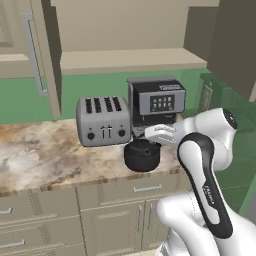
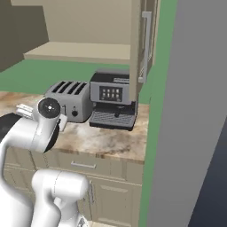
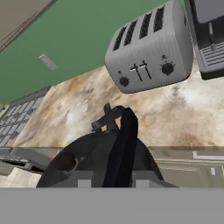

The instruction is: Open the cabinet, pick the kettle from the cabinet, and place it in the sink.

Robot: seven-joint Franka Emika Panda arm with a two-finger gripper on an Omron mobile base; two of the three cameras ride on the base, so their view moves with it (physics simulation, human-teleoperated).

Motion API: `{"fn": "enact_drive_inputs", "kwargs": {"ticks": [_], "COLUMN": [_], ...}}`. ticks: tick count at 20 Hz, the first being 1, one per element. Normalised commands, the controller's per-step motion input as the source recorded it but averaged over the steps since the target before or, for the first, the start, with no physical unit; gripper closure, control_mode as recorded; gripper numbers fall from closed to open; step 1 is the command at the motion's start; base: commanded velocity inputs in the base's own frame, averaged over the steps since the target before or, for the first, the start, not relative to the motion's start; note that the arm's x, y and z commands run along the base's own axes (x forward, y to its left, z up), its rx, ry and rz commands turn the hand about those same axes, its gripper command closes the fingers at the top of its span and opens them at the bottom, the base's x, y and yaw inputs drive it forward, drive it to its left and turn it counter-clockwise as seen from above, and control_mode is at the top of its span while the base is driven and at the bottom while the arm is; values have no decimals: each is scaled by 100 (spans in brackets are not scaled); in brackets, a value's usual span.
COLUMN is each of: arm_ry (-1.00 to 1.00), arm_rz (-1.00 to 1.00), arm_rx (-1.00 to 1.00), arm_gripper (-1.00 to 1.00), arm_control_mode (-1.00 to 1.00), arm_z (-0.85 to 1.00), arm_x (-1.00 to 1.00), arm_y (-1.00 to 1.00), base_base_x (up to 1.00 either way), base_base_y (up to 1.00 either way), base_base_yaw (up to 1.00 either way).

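Observation:
The black kettle point(image 1: 142, 156) hangs just above the counter's front edge, in front of the toaster. My gripper point(image 1: 149, 142) is over it, shut on its arched handle point(image 3: 124, 140). In the hand view the kettle point(image 3: 87, 162) is close below, with the handle running between my two fingertips point(image 3: 83, 179) and my gripper point(image 3: 113, 179) around it. The cabinet point(image 1: 130, 60) stands open above the counter, its shelf bare and its door point(image 1: 50, 55) swung out to the left. In the right base view the cabinet door point(image 2: 137, 44) hangs open on the right. The stove's burner grates show left of the kettle.
A silver four-slot toaster point(image 1: 102, 121) and a black-and-silver coffee machine point(image 1: 157, 102) stand on the marbled counter point(image 1: 45, 150), right behind the kettle. Base cabinets with drawers point(image 1: 115, 210) run below. A tall grey panel point(image 2: 195, 111) closes the right side.

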Motion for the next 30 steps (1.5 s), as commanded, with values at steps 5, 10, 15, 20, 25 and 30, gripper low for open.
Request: {"fn": "enact_drive_inputs", "kwargs": {"ticks": [5, 10, 15, 20, 25, 30], "arm_ry": [0, 0, 0, 0, 0, 0], "arm_rz": [0, 0, 0, 0, 0, 0], "arm_rx": [0, 0, 0, 0, 0, 0], "arm_gripper": [100, 100, 100, 100, 100, 100], "arm_control_mode": [100, 100, 100, 100, 100, 100], "arm_z": [0, 0, 0, 0, 0, 0], "arm_x": [0, 0, 0, 0, 0, 0], "arm_y": [0, 0, 0, 0, 0, 0], "base_base_x": [-58, -41, -28, -22, -18, -15], "base_base_y": [0, 25, 55, 61, 69, 71], "base_base_yaw": [0, 0, 0, 0, 0, 0]}}
